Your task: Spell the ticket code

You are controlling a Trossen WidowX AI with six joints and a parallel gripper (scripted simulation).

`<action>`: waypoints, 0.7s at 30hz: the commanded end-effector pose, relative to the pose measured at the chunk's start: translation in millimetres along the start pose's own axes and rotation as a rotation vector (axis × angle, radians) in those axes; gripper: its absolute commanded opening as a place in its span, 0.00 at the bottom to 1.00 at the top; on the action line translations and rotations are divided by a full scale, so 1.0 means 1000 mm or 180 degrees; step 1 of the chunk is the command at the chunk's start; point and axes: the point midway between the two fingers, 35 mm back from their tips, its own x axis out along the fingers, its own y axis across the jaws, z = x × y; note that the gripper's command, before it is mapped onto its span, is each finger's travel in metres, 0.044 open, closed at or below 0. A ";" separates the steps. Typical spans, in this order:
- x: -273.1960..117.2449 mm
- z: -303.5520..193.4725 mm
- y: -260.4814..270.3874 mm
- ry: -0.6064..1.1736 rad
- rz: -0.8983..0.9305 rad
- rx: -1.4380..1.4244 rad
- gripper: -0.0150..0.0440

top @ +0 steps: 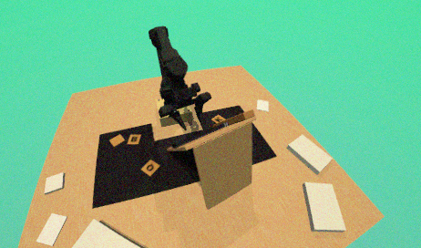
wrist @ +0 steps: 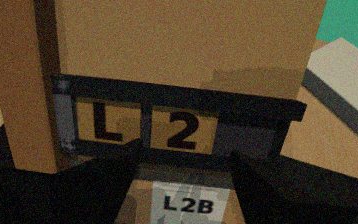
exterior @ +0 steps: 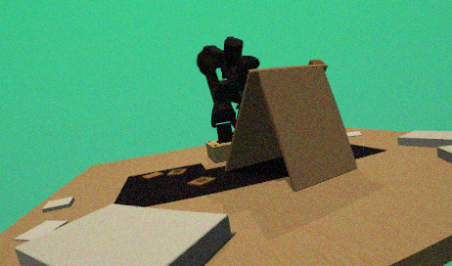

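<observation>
The board (top: 225, 160) (exterior: 313, 127) (wrist: 180, 40) stands as a sloping panel with the dark rail (wrist: 180, 93) across its face. In the wrist view an L tile (wrist: 130, 117) sits in the rail's left part. A 2 tile (wrist: 210, 132) is right of it, with a narrow dark gap between; the rail right of it is empty. The ticket (wrist: 190, 205) below reads L2B. My gripper (wrist: 186, 150) (top: 192, 121) is open and empty, with its fingertips just in front of the 2 tile. A B tile (top: 134, 139) lies on the black mat (top: 114, 182).
Also on the mat are an O tile (top: 150, 168) (exterior: 202, 181), a K tile (top: 218, 119) by the board and a tile (top: 117, 140) with no readable letter. A wooden post (wrist: 22, 100) stands left of the rail. White slabs (top: 310, 153) (exterior: 127, 227) lie around the counter.
</observation>
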 end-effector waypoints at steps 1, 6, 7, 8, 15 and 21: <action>-0.003 0.000 0.000 -0.0004 0.0011 -0.0016 0.75; -0.006 0.000 0.001 -0.0003 0.0011 -0.0016 0.75; -0.007 0.000 0.001 -0.0003 0.0011 -0.0016 0.75; -0.007 0.000 0.001 -0.0003 0.0011 -0.0016 0.75; -0.011 0.001 0.001 -0.0003 0.0011 -0.0016 0.75; -0.008 0.000 0.000 0.0001 -0.0001 0.0001 0.49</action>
